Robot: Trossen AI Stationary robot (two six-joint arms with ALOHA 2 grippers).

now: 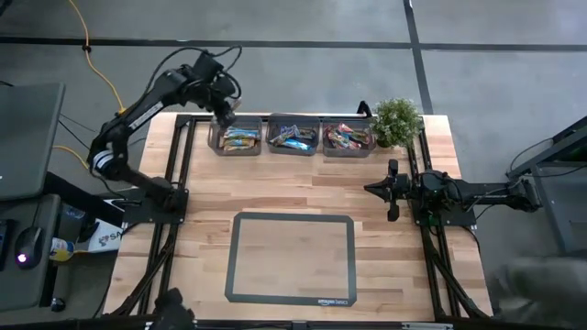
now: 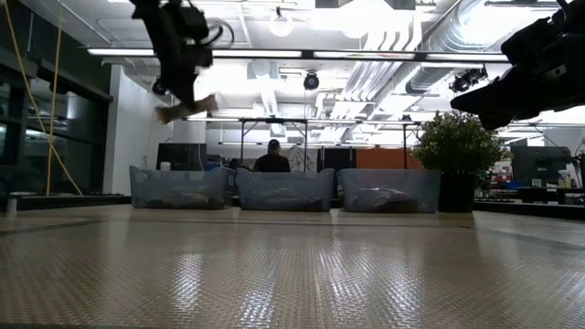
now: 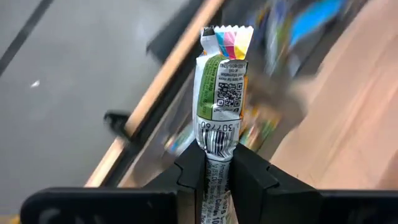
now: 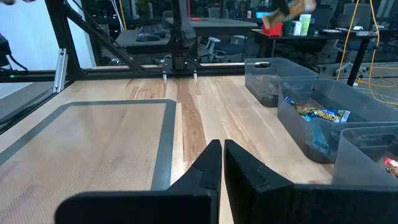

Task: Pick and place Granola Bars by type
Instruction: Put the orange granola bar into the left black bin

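Observation:
My left gripper [image 1: 224, 116] hangs over the far left corner of the leftmost clear bin [image 1: 240, 140], shut on a granola bar [image 3: 221, 93]. The bar has a white and green wrapper with a barcode and a coloured strip at its end. In the low view the bar [image 2: 187, 107] hangs well above that bin [image 2: 178, 187]. More wrapped bars lie in all three bins. My right gripper [image 4: 221, 155] is shut and holds nothing, parked at the table's right side [image 1: 381, 190]. My left gripper pinches the bar between its two fingers [image 3: 189, 174], at the barcode part [image 3: 217, 140] near one end. The fingers slant down from above and lie along the bar. Most of the bar sticks out past the fingertips. It is lifted clear, above the left bin.
The three bins stand in a row along the far edge, the right one [image 1: 347, 137] beside a potted plant [image 1: 396, 119]. A grey-framed mat [image 1: 292, 257] lies at the near middle. A person sits beyond the table [image 2: 271, 160].

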